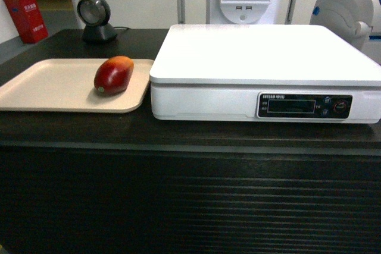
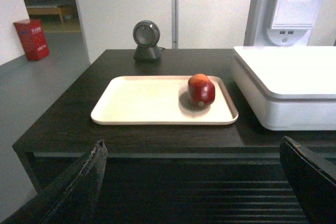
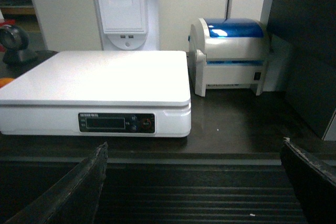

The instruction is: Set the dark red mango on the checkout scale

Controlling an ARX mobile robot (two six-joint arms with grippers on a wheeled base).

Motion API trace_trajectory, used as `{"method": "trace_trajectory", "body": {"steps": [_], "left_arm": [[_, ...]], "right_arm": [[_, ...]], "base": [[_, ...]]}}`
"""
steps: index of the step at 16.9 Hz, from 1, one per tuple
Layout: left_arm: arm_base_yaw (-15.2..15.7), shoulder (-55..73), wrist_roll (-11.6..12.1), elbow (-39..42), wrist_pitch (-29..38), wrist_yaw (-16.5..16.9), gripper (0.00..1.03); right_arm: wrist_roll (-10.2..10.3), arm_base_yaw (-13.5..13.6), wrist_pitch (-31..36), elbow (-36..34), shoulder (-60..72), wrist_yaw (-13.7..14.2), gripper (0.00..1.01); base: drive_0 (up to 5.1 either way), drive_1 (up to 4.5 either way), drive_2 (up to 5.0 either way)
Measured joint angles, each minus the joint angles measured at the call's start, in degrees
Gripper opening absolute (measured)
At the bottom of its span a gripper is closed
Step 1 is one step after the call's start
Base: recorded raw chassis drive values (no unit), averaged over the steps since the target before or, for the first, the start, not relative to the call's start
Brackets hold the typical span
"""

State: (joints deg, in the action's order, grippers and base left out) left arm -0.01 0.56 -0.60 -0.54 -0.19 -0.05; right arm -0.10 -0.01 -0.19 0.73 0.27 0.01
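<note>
Checkout worktop (image 1: 77, 126), dark, with a ribbed front. The dark red mango (image 1: 113, 74) lies at the right end of a beige tray (image 1: 36, 87), just beside the white scale (image 1: 265, 57). Your left gripper (image 2: 194, 182) and right gripper (image 3: 194, 182) hang spread, holding nothing, short of the counter edge. Risk: glossy, rounded skin may slip or roll if you pinch off-centre.

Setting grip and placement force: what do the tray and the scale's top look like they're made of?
The tray looks like matte beige plastic: uniform colour, rounded moulded rim, no gloss. The scale top looks like smooth white plastic or painted metal; its soft sheen and glare leave that open. The mango has glossy skin.
</note>
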Motion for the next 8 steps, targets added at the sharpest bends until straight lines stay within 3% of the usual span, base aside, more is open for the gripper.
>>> {"method": "trace_trajectory", "body": {"steps": [8], "left_arm": [[0.0, 0.0, 0.02, -0.02, 0.02, 0.04, 0.98]], "right_arm": [[0.07, 0.0, -0.02, 0.0, 0.0, 0.0, 0.98]], "base": [[0.0, 0.0, 0.0]]}}
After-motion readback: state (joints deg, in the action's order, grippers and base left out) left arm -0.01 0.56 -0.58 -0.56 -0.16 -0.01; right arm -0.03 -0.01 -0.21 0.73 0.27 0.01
